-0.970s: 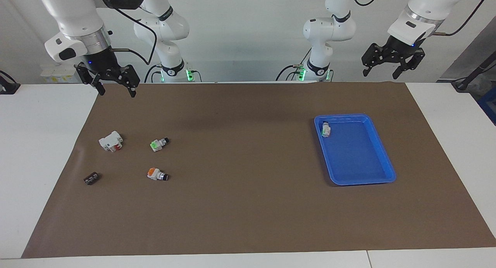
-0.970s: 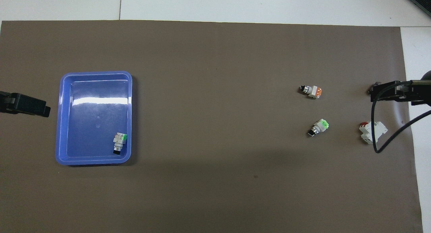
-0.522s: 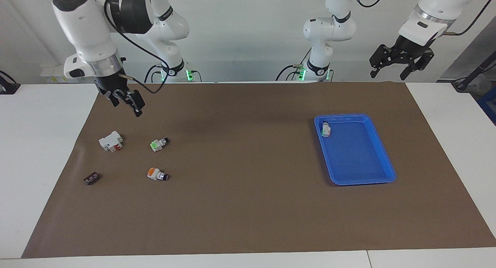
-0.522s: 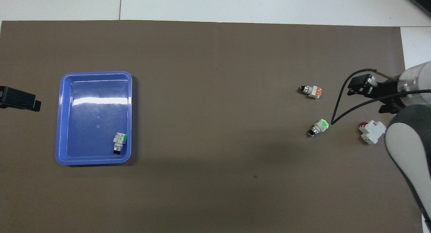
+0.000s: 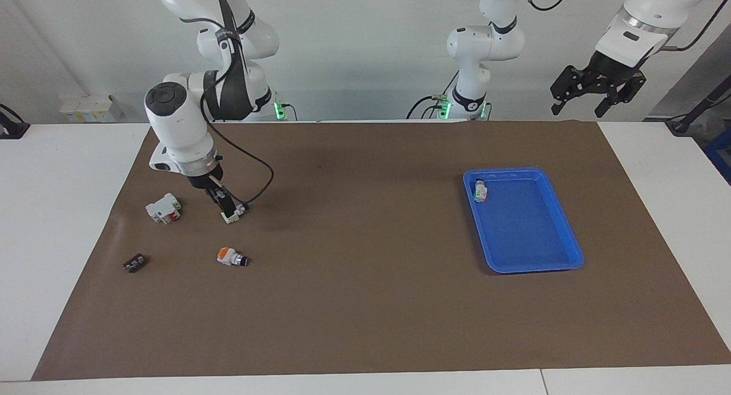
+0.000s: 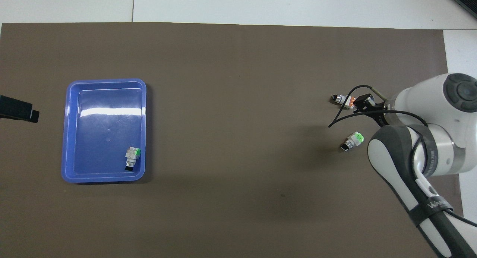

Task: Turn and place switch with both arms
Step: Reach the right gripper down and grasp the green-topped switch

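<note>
A: Where do the end effectors stand?

B: The right end effector is coming down over the switch, which lies on the brown mat toward the right arm's end of the surface. Its fingers are parted, not closed on the switch. The left end effector hangs in the air with its fingers spread apart, above the mat's corner at the left arm's end, holding nothing; that arm waits.

A: What lies around the switch?

B: Taking the switch as landmark: a white block with red marks lies beside it, nearer the table's end. An orange-capped switch lies farther from the robots, and a small black part lies farther still toward the end. Well apart, toward the left arm's end, sits a blue tray with a second green-marked switch in its corner nearest the robots.

A: And the surface and room?

B: A white surface carries the mat; a pale wall rises at the robots' backs, with green lights at the arm bases. White lettering on the right arm's black band, in the overhead view, is too small to read.
</note>
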`<state>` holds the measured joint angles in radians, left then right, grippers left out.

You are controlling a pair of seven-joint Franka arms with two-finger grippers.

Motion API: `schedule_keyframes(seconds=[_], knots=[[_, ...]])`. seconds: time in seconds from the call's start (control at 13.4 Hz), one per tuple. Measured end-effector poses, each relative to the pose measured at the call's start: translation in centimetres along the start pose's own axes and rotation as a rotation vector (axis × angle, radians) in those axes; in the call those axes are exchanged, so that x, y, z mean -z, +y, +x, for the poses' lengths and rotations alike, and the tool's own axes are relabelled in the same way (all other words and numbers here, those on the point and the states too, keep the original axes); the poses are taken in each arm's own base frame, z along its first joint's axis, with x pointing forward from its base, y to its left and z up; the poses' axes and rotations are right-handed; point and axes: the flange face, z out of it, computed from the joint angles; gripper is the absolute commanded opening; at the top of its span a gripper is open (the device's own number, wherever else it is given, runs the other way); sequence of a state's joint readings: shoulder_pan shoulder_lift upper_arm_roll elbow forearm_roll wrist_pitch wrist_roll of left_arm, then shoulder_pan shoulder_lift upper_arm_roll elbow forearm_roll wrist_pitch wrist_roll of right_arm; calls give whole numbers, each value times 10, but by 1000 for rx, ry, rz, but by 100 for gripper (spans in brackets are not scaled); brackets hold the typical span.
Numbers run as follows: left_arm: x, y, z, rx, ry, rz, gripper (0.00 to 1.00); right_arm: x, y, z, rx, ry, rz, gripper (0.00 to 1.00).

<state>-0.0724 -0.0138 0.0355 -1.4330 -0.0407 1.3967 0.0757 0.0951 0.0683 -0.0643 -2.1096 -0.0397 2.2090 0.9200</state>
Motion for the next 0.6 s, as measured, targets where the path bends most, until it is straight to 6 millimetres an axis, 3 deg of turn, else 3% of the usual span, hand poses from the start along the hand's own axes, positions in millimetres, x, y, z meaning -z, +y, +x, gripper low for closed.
schedule_keyframes(seconds=[0.37,0.6], knots=[[-1,7,0,-3,-3,0,100,-49,23,-3,-14,-19,-22,100],[-1,6,0,23,-3,0,100,-69,32,-2,-48,-26,3,100]])
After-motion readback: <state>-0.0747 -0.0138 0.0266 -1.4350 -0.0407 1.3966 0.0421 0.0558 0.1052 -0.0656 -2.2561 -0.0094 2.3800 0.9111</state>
